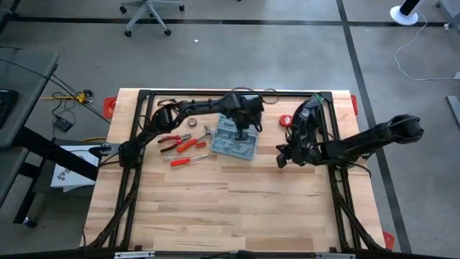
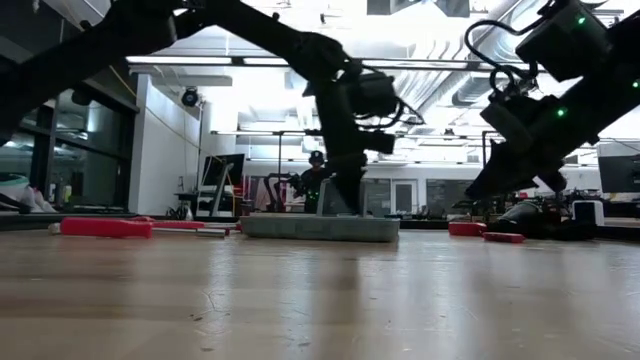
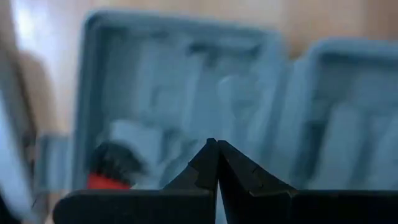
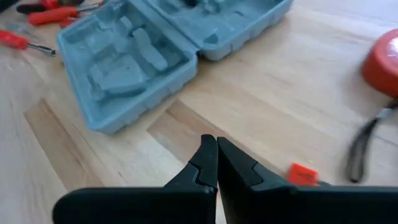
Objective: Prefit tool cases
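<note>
From the overhead camera I saw the tool case [image 1: 237, 140] lying opened flat on the wooden counter [image 1: 230, 208], toward its far half and between the two arms. Its blue-grey moulded halves faced up, joined along the hinge, as the right wrist view showed clearly [image 4: 134, 59]. I had the left gripper [image 1: 243, 129] directly over the case, its jaws clenched together with nothing between them; in the left wrist view the tips [image 3: 214, 149] met in a point above the moulded recesses of the case [image 3: 180, 106], where a red and black item [image 3: 109, 171] sat in one pocket, too blurred for me to identify. The low view placed that gripper [image 2: 345, 195] reaching down to the case [image 2: 320, 228]. The right gripper [image 1: 282, 156] hovered beside the case on its right side, apart from it, jaws likewise clenched on nothing [image 4: 214, 155]. Red-handled tools [image 1: 183, 147] lay loose on the counter just left of the case, among them pliers [image 1: 170, 140] and a screwdriver [image 1: 188, 160]. A red round object [image 1: 287, 121] rested near the far right of the counter, and a small orange piece [image 4: 303, 174] lay on the wood near the right jaws.
</note>
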{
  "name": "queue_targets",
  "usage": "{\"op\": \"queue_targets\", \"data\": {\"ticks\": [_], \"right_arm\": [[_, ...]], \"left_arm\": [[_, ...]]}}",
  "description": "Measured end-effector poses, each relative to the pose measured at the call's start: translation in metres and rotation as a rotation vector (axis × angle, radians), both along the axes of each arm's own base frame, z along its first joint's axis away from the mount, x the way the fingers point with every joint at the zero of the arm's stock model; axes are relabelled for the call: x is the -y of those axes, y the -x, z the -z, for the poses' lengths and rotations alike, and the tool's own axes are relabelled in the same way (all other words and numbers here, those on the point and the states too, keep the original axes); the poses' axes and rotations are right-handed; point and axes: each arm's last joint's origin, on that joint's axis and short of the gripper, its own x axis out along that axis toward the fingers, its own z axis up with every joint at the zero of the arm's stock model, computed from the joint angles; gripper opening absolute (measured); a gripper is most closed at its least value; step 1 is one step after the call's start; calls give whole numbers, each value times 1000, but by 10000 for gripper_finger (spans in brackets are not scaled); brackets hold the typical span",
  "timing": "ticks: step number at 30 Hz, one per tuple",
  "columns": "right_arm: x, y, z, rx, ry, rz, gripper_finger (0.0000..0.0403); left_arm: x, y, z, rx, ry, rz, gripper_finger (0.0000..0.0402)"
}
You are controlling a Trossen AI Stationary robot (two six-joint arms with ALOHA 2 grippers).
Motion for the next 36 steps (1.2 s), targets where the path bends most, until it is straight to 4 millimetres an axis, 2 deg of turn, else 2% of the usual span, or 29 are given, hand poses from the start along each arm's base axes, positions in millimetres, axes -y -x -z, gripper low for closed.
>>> {"op": "queue_targets", "data": {"ticks": [6,10,13,16,21,24,28,31,36], "right_arm": [[-3,-12,14,-1,-13,-19,0],[-4,-17,23,-14,-30,-38,0],[-5,-19,27,-21,-35,-52,0],[-5,-21,28,-15,-31,-79,0],[-6,-24,24,19,-14,-99,0],[-4,-28,21,53,7,-111,0],[0,-33,14,122,23,-115,0],[3,-36,11,168,7,-137,0],[3,-37,9,185,-5,-145,0]], "left_arm": [[-35,26,-5,-89,30,-62,0],[-54,46,4,-159,64,-105,0],[-58,61,12,-184,86,-109,0],[-47,73,12,-137,118,-84,0],[-22,105,-7,20,124,-90,0],[-11,120,-7,116,48,-132,0],[-5,126,4,237,-92,-183,0],[-2,124,22,284,-120,-174,0],[2,121,44,228,-129,-181,0]]}}
